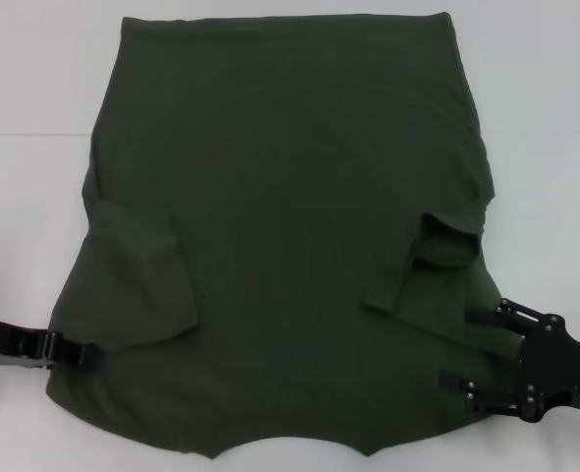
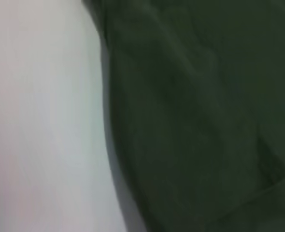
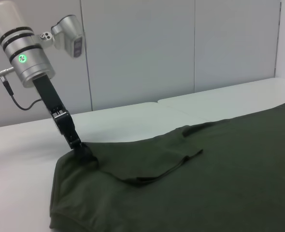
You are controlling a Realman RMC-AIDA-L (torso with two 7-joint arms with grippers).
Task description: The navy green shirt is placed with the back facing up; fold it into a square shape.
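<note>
The near edge of the shirt (image 1: 280, 265) lies closest, its notched collar edge toward the robot, the rest spread flat on the white worktop (image 1: 34, 79) with both sleeves already turned in over the body. The left tool (image 1: 88, 356) sits right at the shirt's near left corner, tip touching the cloth — whether its fingers are together or apart cannot be told. The right tool (image 1: 457, 382) hovers over the near right corner, its fingers apart, one held over the fabric.

The step in hand looks like gripping both near corners for a fold away from the robot. To do it well, each tool should pinch every layer at its corner, lift evenly, and carry both sides level — a lopsided pull would skew the square.
</note>
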